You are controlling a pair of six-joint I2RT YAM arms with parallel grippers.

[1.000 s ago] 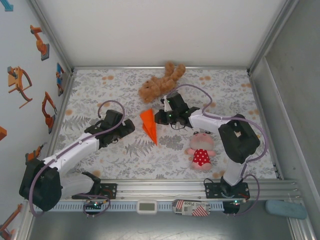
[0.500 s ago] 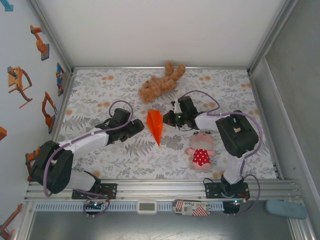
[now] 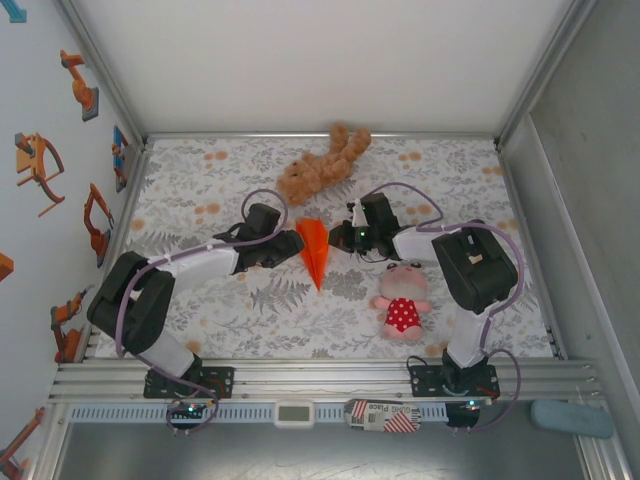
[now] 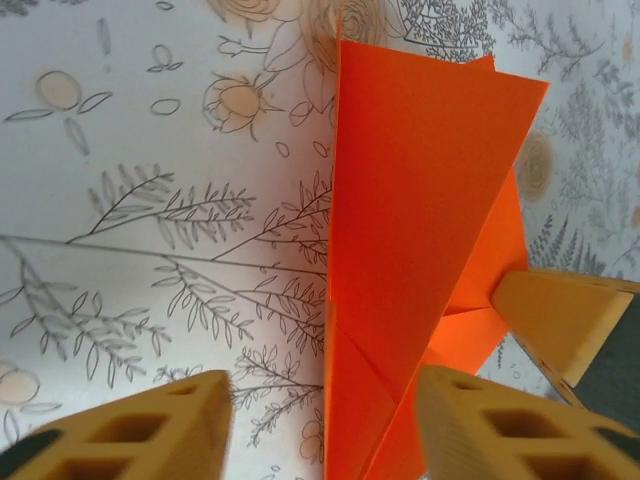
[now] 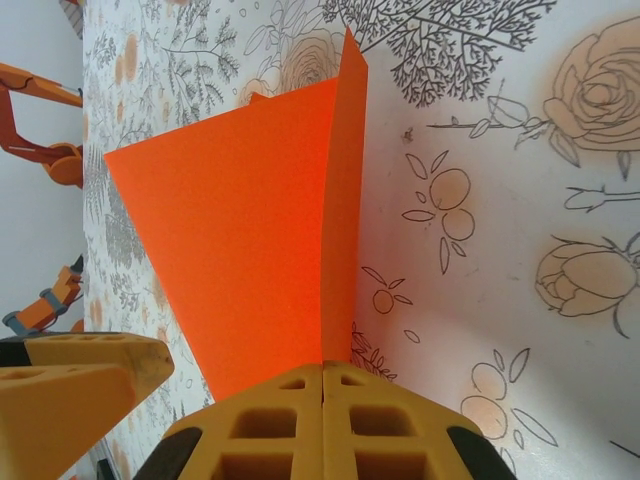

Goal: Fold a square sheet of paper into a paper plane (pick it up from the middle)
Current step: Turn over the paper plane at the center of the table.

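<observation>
Only "Place" is reading clearly, on the red/white striped card (image 3: 384, 415) lying on the front rail (image 3: 520, 378); other txt there's too small.

brown plush bear (image 3: 322, 165), pink doll (image 3: 402, 297)

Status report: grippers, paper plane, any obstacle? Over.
Right gripper shut on paper plane. Left gripper open, straddling it. Brown plush bear and pink doll nearby, clear of it.

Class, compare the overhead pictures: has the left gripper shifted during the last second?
Yes. Judged against the unmoved brown plush bear, the left gripper has travelled rightward in the overhead view, right up to the paper plane.
</observation>
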